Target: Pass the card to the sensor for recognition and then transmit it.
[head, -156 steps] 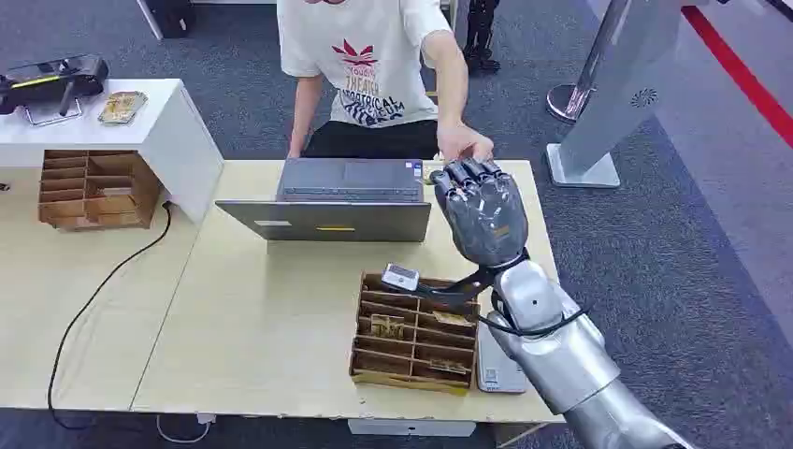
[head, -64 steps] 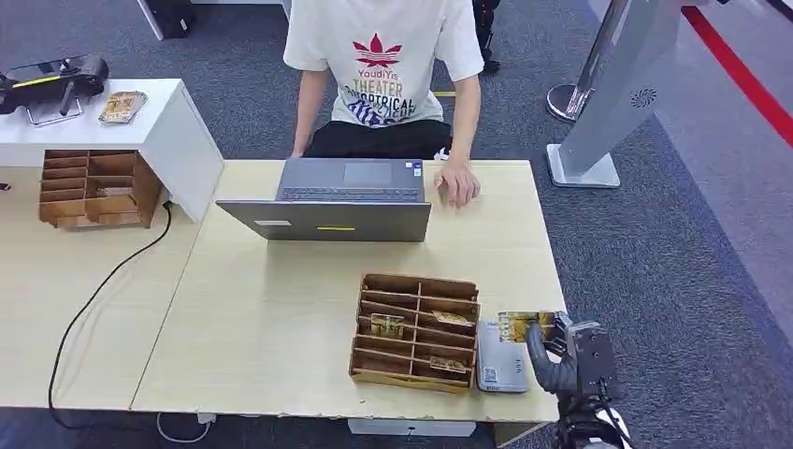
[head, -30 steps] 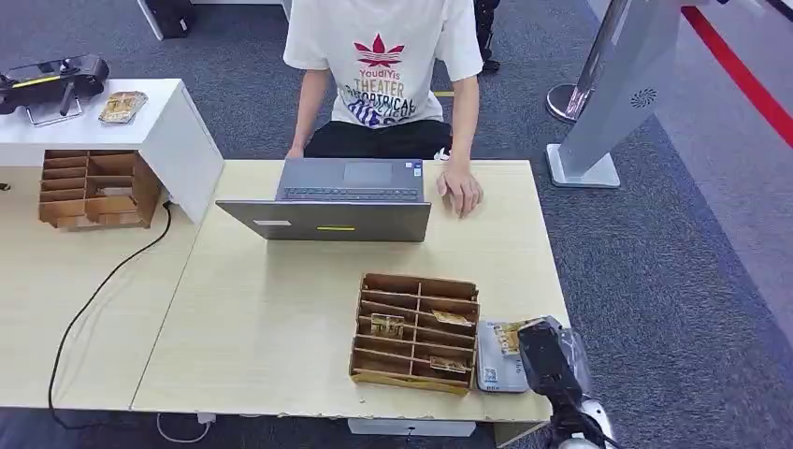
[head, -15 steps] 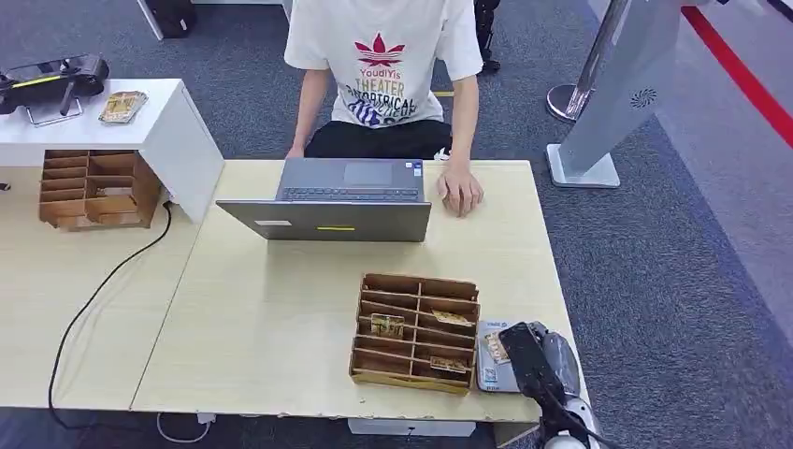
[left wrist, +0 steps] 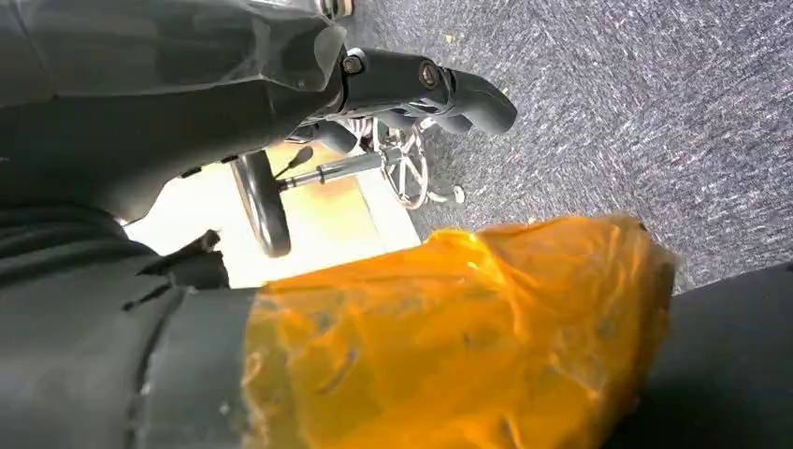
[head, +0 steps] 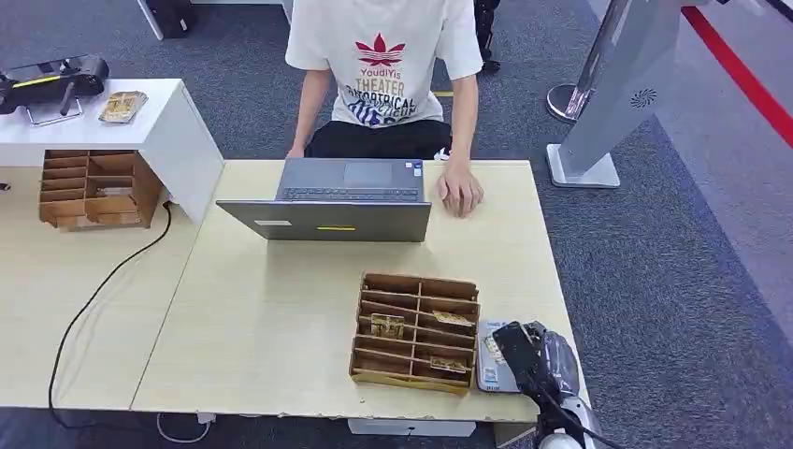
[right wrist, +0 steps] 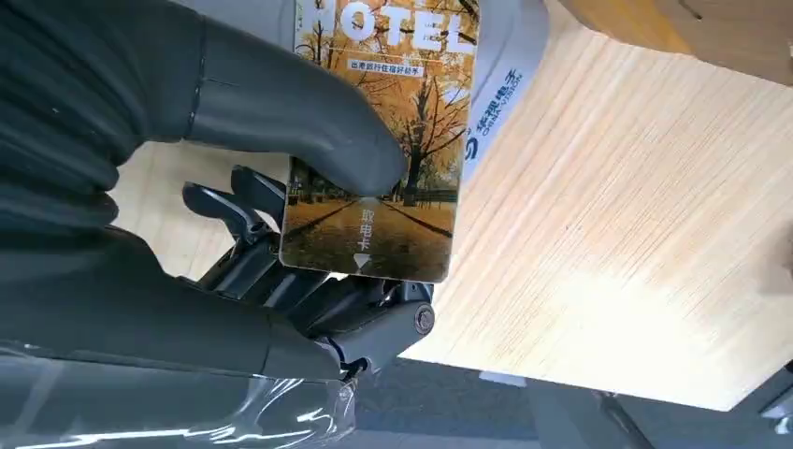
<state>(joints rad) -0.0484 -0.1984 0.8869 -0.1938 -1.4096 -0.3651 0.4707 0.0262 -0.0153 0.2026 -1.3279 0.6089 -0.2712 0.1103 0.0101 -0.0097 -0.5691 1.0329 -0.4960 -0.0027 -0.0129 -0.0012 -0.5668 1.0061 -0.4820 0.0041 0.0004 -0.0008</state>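
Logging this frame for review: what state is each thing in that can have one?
Card: held by the right robot hand, over the reader.
Card reader: flat on the table, beside the organizer.
Laptop: open, facing the person.
Wooden organizer: upright, cards in some slots.
Left robot hand: open.

Wooden organizer [head: 414, 331] probably crowds the sensor [head: 489, 367]; table [head: 271, 318] leftward open.

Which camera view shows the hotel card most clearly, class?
The right wrist view: the card is close up, print readable, pinched by the right robot hand. The head view shows a sliver beside that hand. The left wrist view gives nothing useful.
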